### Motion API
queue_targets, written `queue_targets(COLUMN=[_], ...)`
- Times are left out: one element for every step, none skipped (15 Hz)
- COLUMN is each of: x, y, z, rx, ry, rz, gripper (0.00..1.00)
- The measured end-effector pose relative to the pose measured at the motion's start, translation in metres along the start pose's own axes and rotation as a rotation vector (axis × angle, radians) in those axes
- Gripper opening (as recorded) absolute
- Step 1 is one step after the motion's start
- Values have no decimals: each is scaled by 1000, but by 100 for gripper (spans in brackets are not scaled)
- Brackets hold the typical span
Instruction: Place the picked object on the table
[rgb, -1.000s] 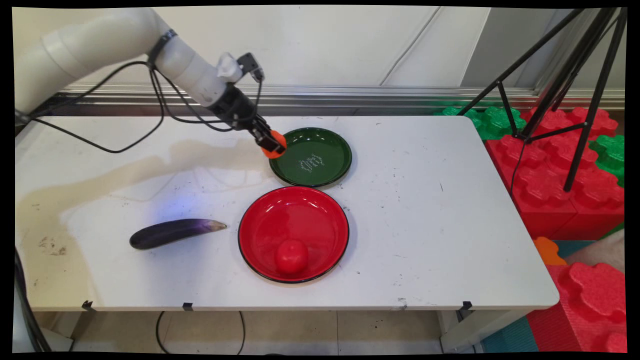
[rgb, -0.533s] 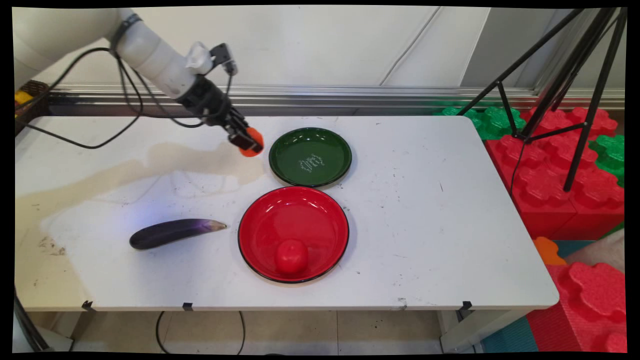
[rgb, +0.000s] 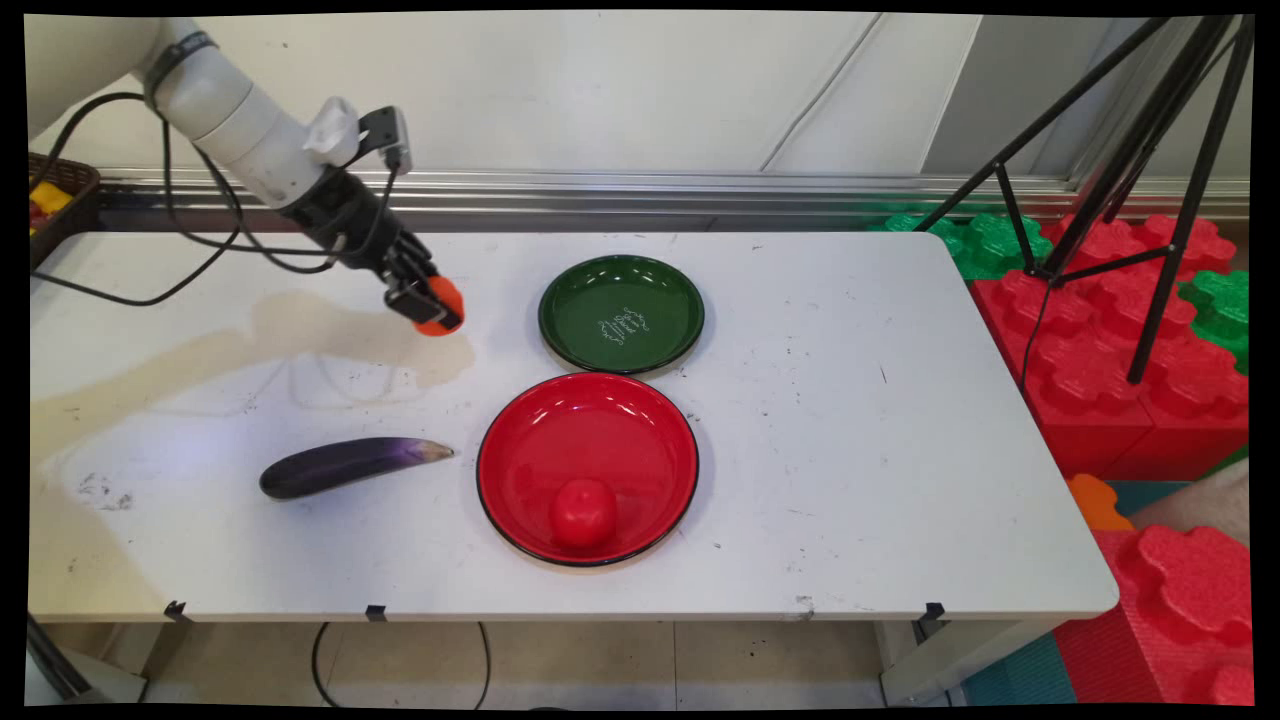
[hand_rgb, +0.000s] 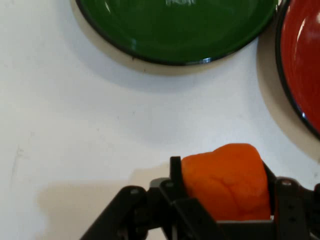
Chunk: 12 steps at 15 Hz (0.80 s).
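Note:
My gripper (rgb: 428, 305) is shut on a small orange fruit (rgb: 440, 306) and holds it well above the bare table, left of the green plate (rgb: 620, 313). From the hand view the orange fruit (hand_rgb: 227, 181) sits clamped between the two black fingers (hand_rgb: 176, 175), with the green plate (hand_rgb: 175, 30) ahead and the rim of the red plate (hand_rgb: 300, 65) at the right. The red plate (rgb: 587, 465) holds a red tomato (rgb: 583, 512) near its front. A purple eggplant (rgb: 345, 465) lies on the table left of the red plate.
A dark basket (rgb: 50, 200) with yellow contents sits at the far left edge. A black tripod (rgb: 1130, 170) and red and green foam blocks (rgb: 1120, 340) stand off the table's right side. Black cables (rgb: 190, 250) hang below the arm.
The gripper has carried the orange fruit leftward, from over the green plate's left rim to a spot over bare table well left of it. Nothing else has moved.

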<state>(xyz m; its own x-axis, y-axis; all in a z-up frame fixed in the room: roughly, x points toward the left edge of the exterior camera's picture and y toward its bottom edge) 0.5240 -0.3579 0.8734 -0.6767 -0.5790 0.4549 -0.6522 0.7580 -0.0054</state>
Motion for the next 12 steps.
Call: queue_targets(x=[-7, -11, -15, -18, -23, -27, -31, -34, -37, -42, -46, -49], y=[-2, -3, -4, -6, -8, -9, -11, -13, -15, -17, -18, -20], z=[1, 2, 4, 6, 10, 13, 16, 19, 22, 26, 29, 32], rx=[-5, -7, -10, -11, -15, -16, -18, -19, -19, -19, -19, -20], ry=[-15, -22, -30, -36, -46, -53, -59, -65, -68, -74, -77, -79], rz=[5, 7, 8, 7, 7, 5, 3, 3, 2, 0, -1, -2], gripper=[0, 0, 0, 0, 0, 0, 0, 0, 0, 0, 0, 0])
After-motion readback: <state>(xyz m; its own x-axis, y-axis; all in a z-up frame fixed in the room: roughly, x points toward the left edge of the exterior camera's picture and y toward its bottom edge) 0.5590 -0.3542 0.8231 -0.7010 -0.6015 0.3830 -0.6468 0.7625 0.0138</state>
